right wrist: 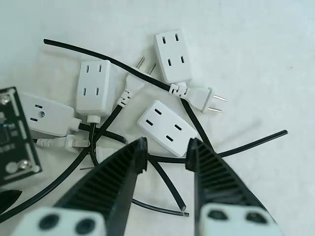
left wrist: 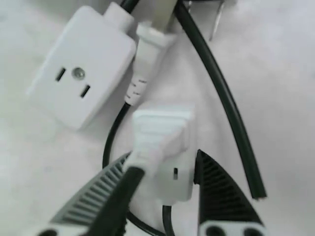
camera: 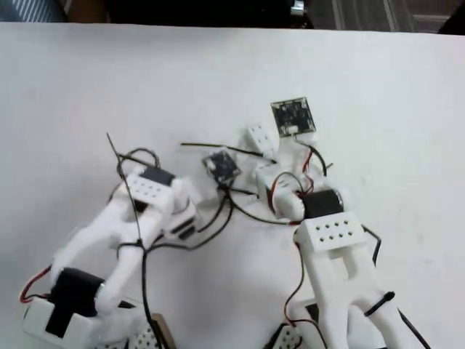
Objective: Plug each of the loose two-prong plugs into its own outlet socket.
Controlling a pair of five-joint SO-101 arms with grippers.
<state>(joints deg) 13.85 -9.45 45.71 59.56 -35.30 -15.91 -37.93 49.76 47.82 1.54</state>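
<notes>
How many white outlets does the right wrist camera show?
4: double outlet farthest out, double outlet beside it, double outlet nearest the end effector, single outlet by the circuit board. Others may be hidden.

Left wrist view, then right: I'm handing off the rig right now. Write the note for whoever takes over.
Left gripper: at a white outlet block that has a white plug on its face. Grip cannot be judged.
Right gripper: open, holding nothing, above the pile.
Things: several loose plugs lie with bare prongs among black cables. An empty outlet block lies just ahead of the right gripper.
Done: at most one plug, and its seating is unconfirmed.
Left: confirm that plug, then plug in the loose ones.
</notes>
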